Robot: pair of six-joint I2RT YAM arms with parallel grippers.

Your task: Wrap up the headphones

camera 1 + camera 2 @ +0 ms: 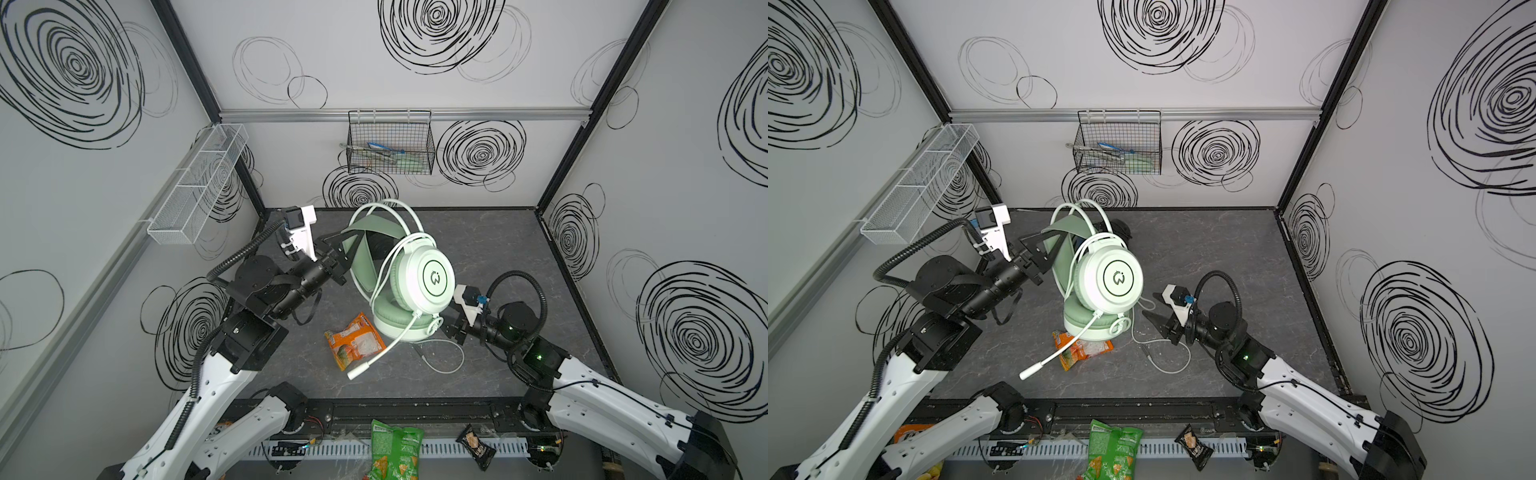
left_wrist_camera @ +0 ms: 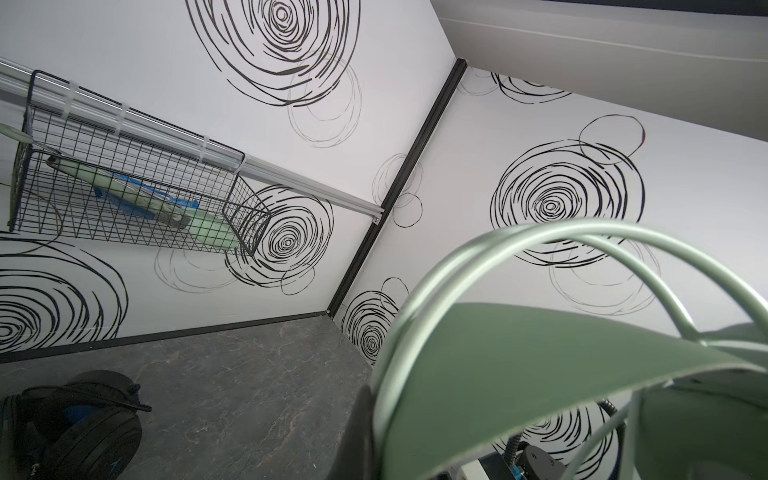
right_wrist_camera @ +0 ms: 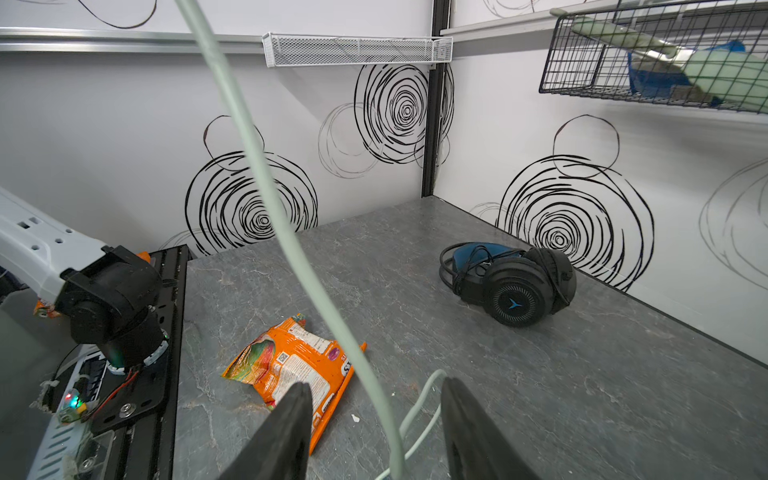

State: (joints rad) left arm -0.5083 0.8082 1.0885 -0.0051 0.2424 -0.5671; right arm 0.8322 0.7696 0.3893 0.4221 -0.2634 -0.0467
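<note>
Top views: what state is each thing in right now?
left tool, shut on headband of mint headset
right tool, open, whitish cable between its jaws
mint headset, upright, held by headband
whitish cable, loose, trailing onto table
black headset, lying on table
orange snack bag, flat on table

Whitish cable (image 3: pixel 266 187) between gripper (image 3: pixel 374 384) fingers, black headset (image 3: pixel 515 286)

Glossy plastic mint headset (image 1: pixel 432 276), matt marbled tabletop (image 1: pixel 498 249)

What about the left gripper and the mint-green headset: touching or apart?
Touching. In both top views the left gripper is shut on the headband of the mint-green headset.
</note>
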